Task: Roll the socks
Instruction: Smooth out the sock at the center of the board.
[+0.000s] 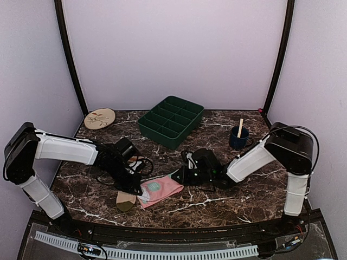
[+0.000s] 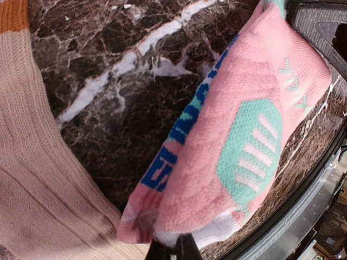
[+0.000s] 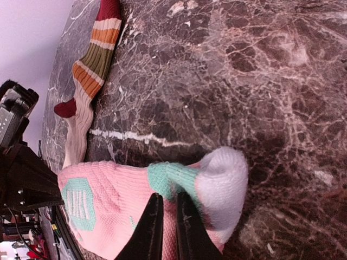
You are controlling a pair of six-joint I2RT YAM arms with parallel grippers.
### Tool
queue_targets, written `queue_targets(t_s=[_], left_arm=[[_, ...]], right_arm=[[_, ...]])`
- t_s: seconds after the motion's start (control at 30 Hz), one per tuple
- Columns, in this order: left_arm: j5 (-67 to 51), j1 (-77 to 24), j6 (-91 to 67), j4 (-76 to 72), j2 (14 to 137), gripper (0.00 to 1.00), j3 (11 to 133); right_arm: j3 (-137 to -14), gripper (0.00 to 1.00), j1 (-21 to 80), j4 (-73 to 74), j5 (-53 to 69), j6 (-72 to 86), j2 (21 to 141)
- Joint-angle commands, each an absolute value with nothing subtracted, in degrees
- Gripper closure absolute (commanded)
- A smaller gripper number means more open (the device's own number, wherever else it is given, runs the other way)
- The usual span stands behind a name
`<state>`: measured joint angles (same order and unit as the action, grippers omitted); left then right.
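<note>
Now our left hand (image 2: 174, 248) and right hand (image 3: 169, 219) each pinch one end of the pink sock (image 1: 161, 188); the roll looks barely started; next we curl the toe inward.

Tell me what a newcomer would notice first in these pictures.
The pink sock at the table's near middle draws the eye, pinched at one end by the left gripper and at the other by the right gripper. A striped sock lies beside it, and a green tray sits farther back.
</note>
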<state>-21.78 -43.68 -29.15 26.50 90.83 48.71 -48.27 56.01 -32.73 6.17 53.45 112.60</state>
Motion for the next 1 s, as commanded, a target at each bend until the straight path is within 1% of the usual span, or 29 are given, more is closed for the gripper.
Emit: queue_targets(t_s=[0.0, 0.2, 0.4, 0.7, 0.97], left_arm=[[-21.2, -44.0, -28.7, 27.9, 89.3, 1.00, 47.5], [-22.4, -43.9, -28.9, 27.0, 88.9, 1.00, 46.5], [-23.2, -43.9, -28.9, 27.4, 88.0, 1.00, 46.2], [-23.8, -44.0, -28.6, 27.6, 88.5, 1.00, 46.6], [-23.7, -44.0, -28.3, 27.9, 89.0, 1.00, 46.5]], right_arm=[[-47.8, 0.90, 56.4, -22.4, 3.1, 49.6, 107.9], [-50.0, 0.89, 56.5, -19.7, 2.2, 48.1, 103.9], [-52.0, 0.88, 56.8, -21.0, 3.2, 49.3, 103.3], [-52.3, 0.87, 59.8, -27.8, 6.4, 54.1, 109.1], [-45.6, 0.87, 61.3, -38.2, 7.0, 60.6, 115.4]])
